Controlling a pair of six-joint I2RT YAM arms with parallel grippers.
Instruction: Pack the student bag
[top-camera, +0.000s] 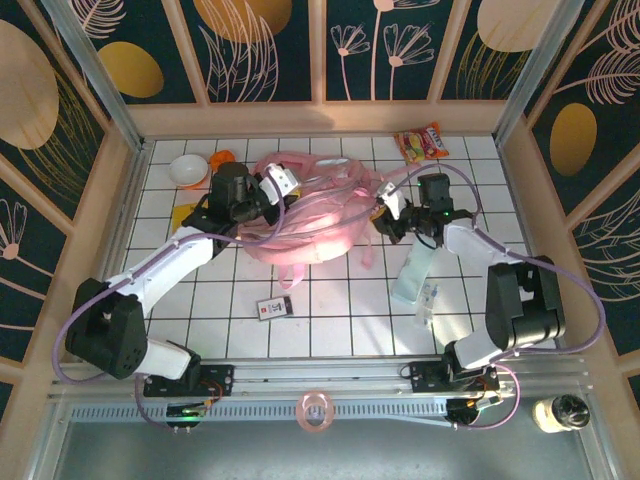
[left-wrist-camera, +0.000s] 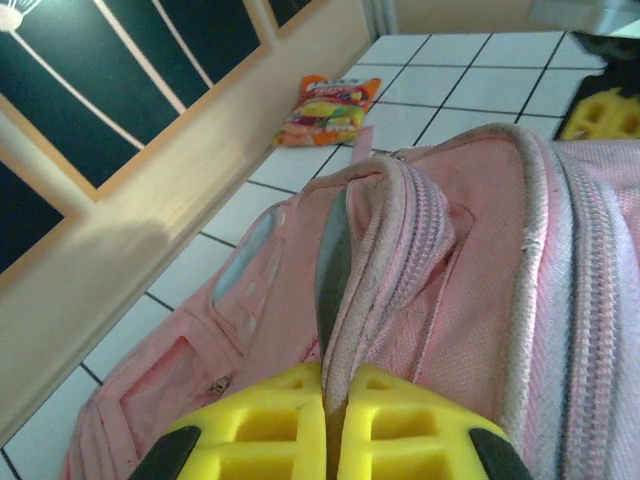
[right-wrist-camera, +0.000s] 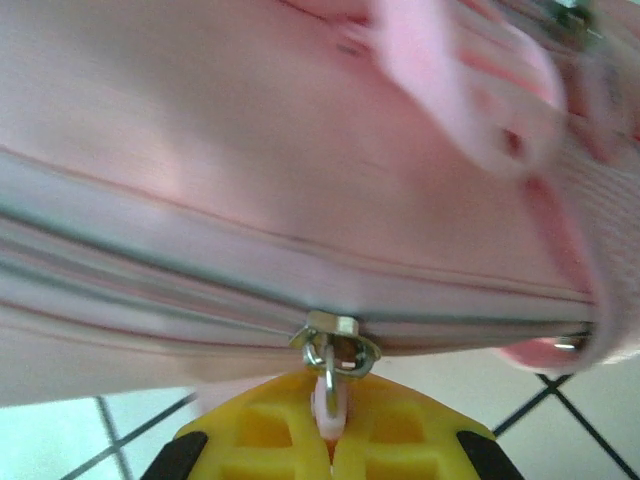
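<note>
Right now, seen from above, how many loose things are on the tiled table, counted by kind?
Student bag: 1
White bowl: 1
Snack packet: 1
Small dark box: 1
Pale bottle or pouch: 1
Orange item, partly hidden: 1
Yellow flat item, partly hidden: 1
Small clear packet: 1
Total: 8

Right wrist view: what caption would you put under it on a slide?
Right gripper shut on the zipper pull of the pale-pink student bag.

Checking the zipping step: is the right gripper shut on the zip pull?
Shut: the right gripper has its yellow pads pinching the zip pull hanging from the student bag.
</note>
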